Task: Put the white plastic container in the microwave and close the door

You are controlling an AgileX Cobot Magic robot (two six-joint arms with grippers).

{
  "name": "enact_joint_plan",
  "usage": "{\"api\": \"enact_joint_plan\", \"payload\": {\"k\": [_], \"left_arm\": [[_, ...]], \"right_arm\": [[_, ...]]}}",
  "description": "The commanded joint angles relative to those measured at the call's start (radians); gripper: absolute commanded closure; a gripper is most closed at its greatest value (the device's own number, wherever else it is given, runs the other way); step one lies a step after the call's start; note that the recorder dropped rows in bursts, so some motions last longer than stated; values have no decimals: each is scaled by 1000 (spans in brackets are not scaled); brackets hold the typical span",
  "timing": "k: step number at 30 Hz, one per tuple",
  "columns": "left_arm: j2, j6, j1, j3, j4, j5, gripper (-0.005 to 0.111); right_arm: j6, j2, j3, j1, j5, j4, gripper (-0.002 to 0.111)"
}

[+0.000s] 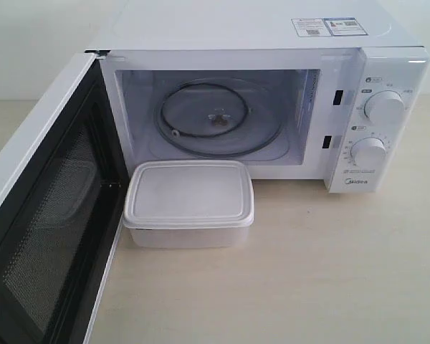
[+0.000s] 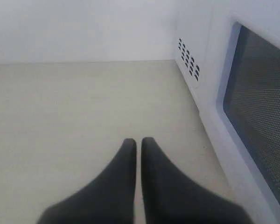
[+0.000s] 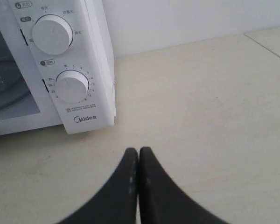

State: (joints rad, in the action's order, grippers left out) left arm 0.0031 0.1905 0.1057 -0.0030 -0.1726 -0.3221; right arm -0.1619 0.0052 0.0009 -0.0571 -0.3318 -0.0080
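The white plastic container (image 1: 188, 204) sits lidded on the table, just in front of the microwave (image 1: 272, 32) and its open cavity, where a glass turntable (image 1: 218, 118) lies. The door (image 1: 46, 208) is swung wide open to the left, dark mesh window facing inward. Neither gripper shows in the exterior view. In the left wrist view my left gripper (image 2: 138, 142) is shut and empty above bare table, outside the door (image 2: 259, 98). My right gripper (image 3: 138, 151) is shut and empty too, to the right of the microwave's knob panel (image 3: 72, 86).
The pale wooden table (image 1: 330, 272) stretches in front of and to the right of the microwave. A white wall (image 2: 84, 28) stands behind. Vent holes (image 2: 189, 63) mark the microwave's left side.
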Motion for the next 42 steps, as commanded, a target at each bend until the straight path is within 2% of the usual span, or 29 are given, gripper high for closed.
{"api": "enact_joint_plan", "payload": {"k": [1,16,18,19,20,22,24,29,32,34,36,42], "left_arm": [[-3,-4,-3,3,0,7,102],[-3,-4,-3,3,0,7,102],[-3,-4,-3,3,0,7,102],[-3,-4,-3,3,0,7,102],[-3,-4,-3,3,0,7,102],[-3,-4,-3,3,0,7,102],[-3,-4,-3,3,0,7,102],[-3,-4,-3,3,0,7,102],[-3,-4,-3,3,0,7,102],[-3,-4,-3,3,0,7,102],[-3,-4,-3,3,0,7,102],[-3,-4,-3,3,0,7,102]], "right_arm": [[3,-5,-1,-3,11,-3,108],[13,-5,-1,-3,23,-5,108],[34,-5,-1,-3,140,-5,108],[30,-5,-1,-3,318,1,108],[20,-5,-1,-3,402,8,108],[-16,-5,-1,-3,773,2,108],[-16,-5,-1,-3,994,2,108],[-14,-5,-1,-3,1378,2,108],[29,-5,-1,-3,1513,64,108],[-19,-5,-17,-3,1479,121,108],[-74,-5,-84,-3,1334,155,108],[-43,11,-373,-3,788,149,108]]}}
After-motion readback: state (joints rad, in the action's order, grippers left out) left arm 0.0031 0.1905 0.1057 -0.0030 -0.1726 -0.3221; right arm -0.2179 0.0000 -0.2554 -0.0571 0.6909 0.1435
